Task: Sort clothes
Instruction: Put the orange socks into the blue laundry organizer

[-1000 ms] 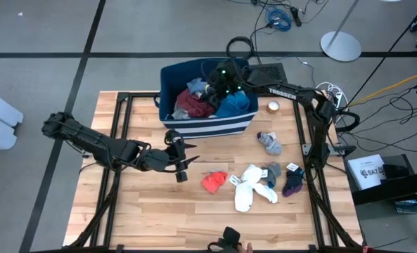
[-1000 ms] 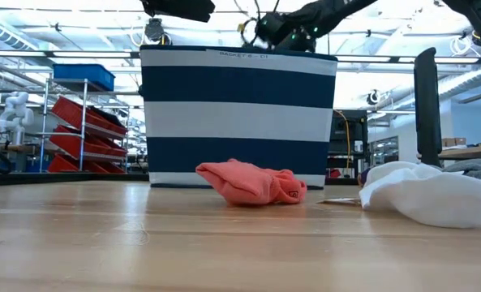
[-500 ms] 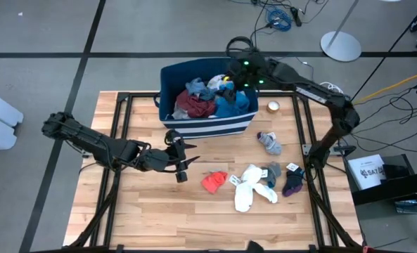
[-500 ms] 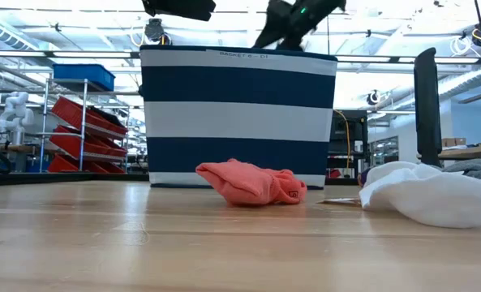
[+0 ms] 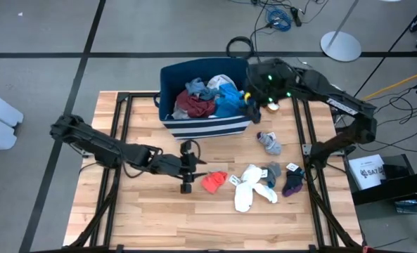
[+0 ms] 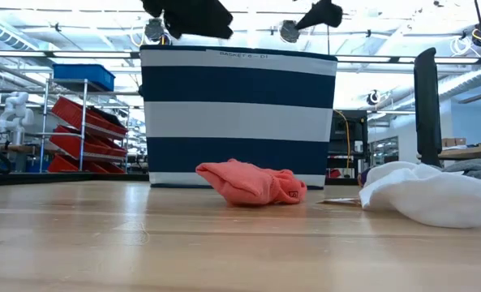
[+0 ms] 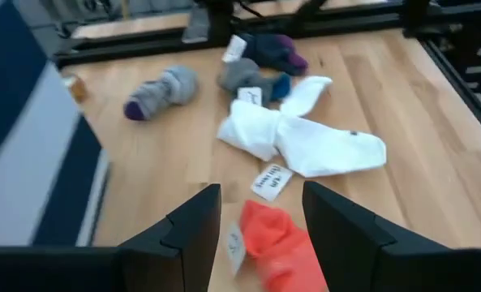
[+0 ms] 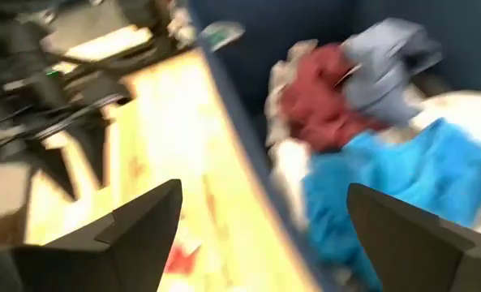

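Note:
My left gripper point(image 5: 190, 173) point(image 7: 262, 188) hangs open above the table, just left of a coral-red sock point(image 5: 214, 181) point(image 7: 279, 247) point(image 6: 252, 182) that lies on the wood. In the left wrist view the sock shows between the fingers, below them. My right gripper point(image 5: 253, 111) point(image 8: 264, 186) is open and empty over the right rim of the navy striped bin point(image 5: 173, 74). The bin holds maroon point(image 5: 194, 107), teal point(image 5: 231, 102), white point(image 5: 219, 82) and blue-grey point(image 5: 196, 87) clothes. White socks point(image 5: 250, 186) lie right of the red sock.
A grey sock point(image 5: 269, 143), a grey-teal sock point(image 5: 272, 171) and a dark purple sock point(image 5: 292, 185) lie near the table's right side. A small round object point(image 5: 273, 107) sits right of the bin. Bare wood spreads along the near edge and the left side.
My left gripper has gone toward the table's right and near edges and now hangs next to the red sock. My right gripper has gone from over the middle of the bin toward the table's right and near edges, to the bin's right rim. The socks on the table have stayed put.

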{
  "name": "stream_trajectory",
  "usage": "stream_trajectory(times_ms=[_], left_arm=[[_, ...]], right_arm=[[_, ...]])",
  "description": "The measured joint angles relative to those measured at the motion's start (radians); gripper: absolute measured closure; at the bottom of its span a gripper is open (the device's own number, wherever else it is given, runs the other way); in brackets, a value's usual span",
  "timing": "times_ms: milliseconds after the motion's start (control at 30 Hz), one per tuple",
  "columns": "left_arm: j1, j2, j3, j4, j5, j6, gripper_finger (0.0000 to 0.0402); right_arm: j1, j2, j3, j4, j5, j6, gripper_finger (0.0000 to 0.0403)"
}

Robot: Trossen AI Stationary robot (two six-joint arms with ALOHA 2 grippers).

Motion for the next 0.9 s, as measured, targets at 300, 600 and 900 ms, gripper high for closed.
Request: stream_trajectory(times_ms=[300, 600, 900], left_arm=[[0.027, 0.126, 0.0, 0.016, 0.045, -0.002, 0.0217], [0.086, 0.226, 0.0, 0.014, 0.098, -0.229, 0.0217], [0.118, 0.31, -0.001, 0.017, 0.263, -0.369, 0.0217]], right_arm=[[0.254, -0.005, 0.0, -0.172, 0.016, 0.12, 0.0065], [0.532, -0.003, -0.001, -0.192, 0.386, 0.2, 0.0065], [0.695, -0.003, -0.001, -0.198, 0.753, 0.249, 0.0065]])
